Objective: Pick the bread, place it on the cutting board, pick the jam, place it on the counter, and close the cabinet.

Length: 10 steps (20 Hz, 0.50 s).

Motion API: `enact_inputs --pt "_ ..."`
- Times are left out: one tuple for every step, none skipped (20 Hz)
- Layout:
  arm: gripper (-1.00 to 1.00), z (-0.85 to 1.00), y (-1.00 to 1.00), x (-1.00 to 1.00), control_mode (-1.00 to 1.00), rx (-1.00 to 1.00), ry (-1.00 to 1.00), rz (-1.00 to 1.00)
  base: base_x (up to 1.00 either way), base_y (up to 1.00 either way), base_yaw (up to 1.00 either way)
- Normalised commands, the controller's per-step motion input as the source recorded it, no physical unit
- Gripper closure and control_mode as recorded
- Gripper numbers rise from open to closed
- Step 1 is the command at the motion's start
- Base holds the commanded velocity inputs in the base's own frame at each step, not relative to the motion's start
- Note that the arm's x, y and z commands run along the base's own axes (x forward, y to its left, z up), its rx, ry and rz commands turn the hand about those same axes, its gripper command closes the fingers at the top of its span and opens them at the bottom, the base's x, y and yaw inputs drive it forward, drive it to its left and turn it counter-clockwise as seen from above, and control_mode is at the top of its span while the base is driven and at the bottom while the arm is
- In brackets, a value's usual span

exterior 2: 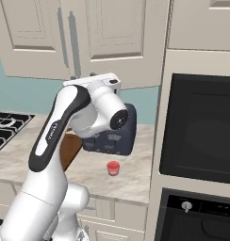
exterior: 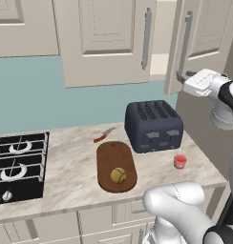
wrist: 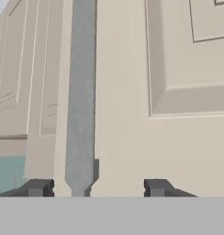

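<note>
marbled counter (exterior: pixel 70 162) | round bread (exterior: pixel 118 175) on oblong wooden cutting board (exterior: pixel 109 155) | claw (wrist: pixel 95 187) wide

Gripper (wrist: pixel 95 188) fingertips only just visible at bottom of hand view, rest cut off. Cabinet (wrist: pixel 178 137) door handle (wrist: pixel 81 92) between the fingertips, top cut by upper edge. In right base view, arm hides bread and most of cutting board (exterior 2: pixel 69 150) below it. Stove (exterior: pixel 18 164) far left of gripper, cut by edge. Jam (exterior: pixel 180 161) lid too small to tell.
</note>
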Motion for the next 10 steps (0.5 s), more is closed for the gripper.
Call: enact_inputs --pt "-1.0 0.0 0.07 0.31 -1.0 0.0 0.0 -0.06 0.0 0.0 0.0" --pt "-1.0 0.0 0.09 0.29 -1.0 0.0 0.0 -0.08 0.0 0.0 0.0" --pt "-1.0 0.0 0.06 0.28 -1.0 0.0 0.0 -0.09 0.0 0.0 0.0" --pt "-1.0 0.0 0.04 0.29 -1.0 0.0 0.0 -0.09 0.0 0.0 0.0" --pt "-1.0 0.0 0.05 0.3 -1.0 0.0 0.0 -0.1 0.0 0.0 0.0" --pt "-1.0 0.0 0.04 0.29 -1.0 0.0 0.0 -0.1 0.0 0.0 0.0" --pt "-1.0 0.0 0.03 0.29 -1.0 0.0 0.0 -0.1 0.0 0.0 0.0" --pt "-1.0 0.0 0.02 0.29 -1.0 0.0 0.0 -0.1 0.0 0.0 0.0" --pt "-1.0 0.0 0.01 0.27 -1.0 0.0 0.0 -0.1 0.0 0.0 0.0" --pt "-1.0 0.0 0.0 0.26 -1.0 0.0 0.0 -0.1 0.0 0.0 0.0"
